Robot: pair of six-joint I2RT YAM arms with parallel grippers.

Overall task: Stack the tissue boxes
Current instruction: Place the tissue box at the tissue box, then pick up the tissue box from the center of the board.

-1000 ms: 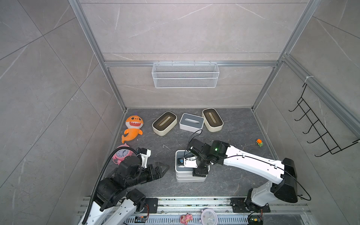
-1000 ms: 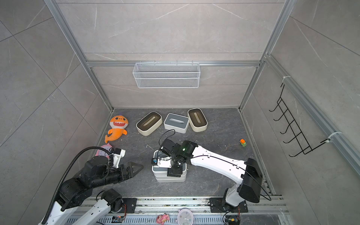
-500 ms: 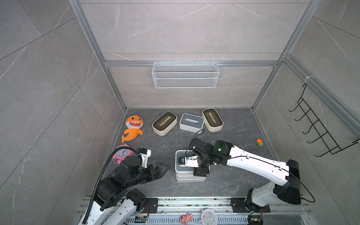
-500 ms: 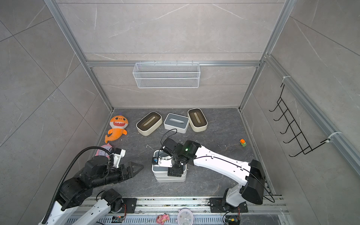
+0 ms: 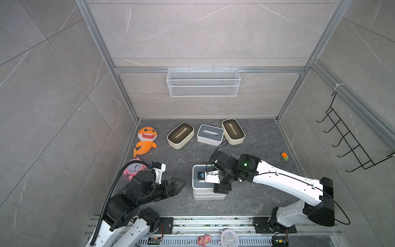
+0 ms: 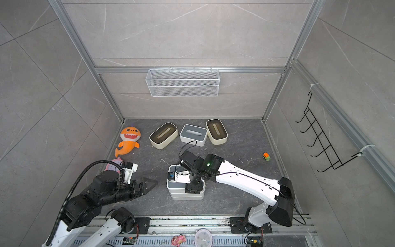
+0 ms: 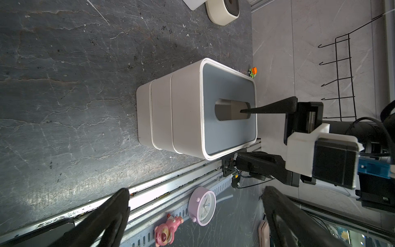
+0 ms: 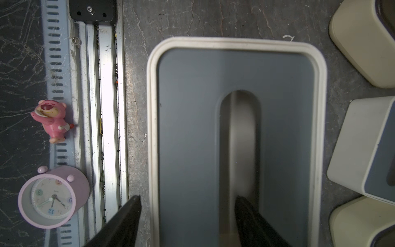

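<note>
Releasing is judged the step: the top box is seated on the near-centre stack, straddled by the right gripper, jaws parted; lifting clear, then fetching a far box, is called for.

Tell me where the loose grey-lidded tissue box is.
In both top views the loose grey-lidded tissue box lies at the far end of the floor, between the two cream tissue boxes, below the wire basket.

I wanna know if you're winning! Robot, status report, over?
Left hand open, beside stack of three. Right hand straddling wall of top box, grip unclear. Three loose boxes behind. Plush shark well aside.
</note>
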